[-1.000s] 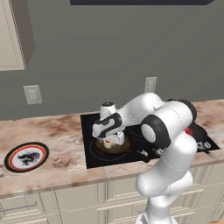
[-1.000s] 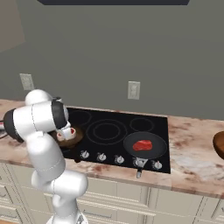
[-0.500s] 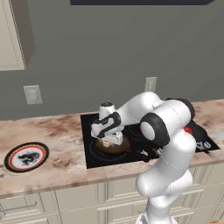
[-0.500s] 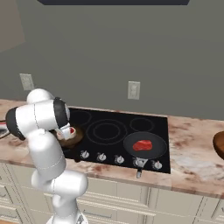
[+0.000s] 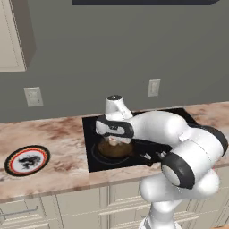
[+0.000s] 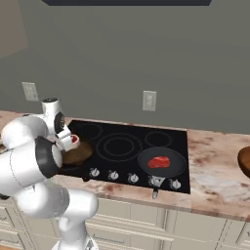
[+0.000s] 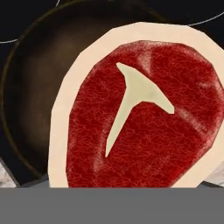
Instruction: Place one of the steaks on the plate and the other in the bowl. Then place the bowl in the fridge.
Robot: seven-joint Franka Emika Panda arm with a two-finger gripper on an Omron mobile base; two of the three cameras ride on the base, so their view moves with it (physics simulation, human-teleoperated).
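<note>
Grey wall behind, black cooktop (image 5: 179, 117) at centre frame. Over the brown pan (image 5: 115, 149), the gripper (image 5: 117, 139) appears closed on a steak (image 7: 140, 122). I'd lift straight up, then swing toward the plate (image 5: 27, 160) at lower left. Another steak (image 6: 158, 162) waits right of centre.

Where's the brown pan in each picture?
Left base view: the brown pan sits in the middle, on the stove's left part.
Right base view: left of middle, beside the white arm.
Hand view: dark and round, behind the steak.
Shared landmark: the black stove.
</note>
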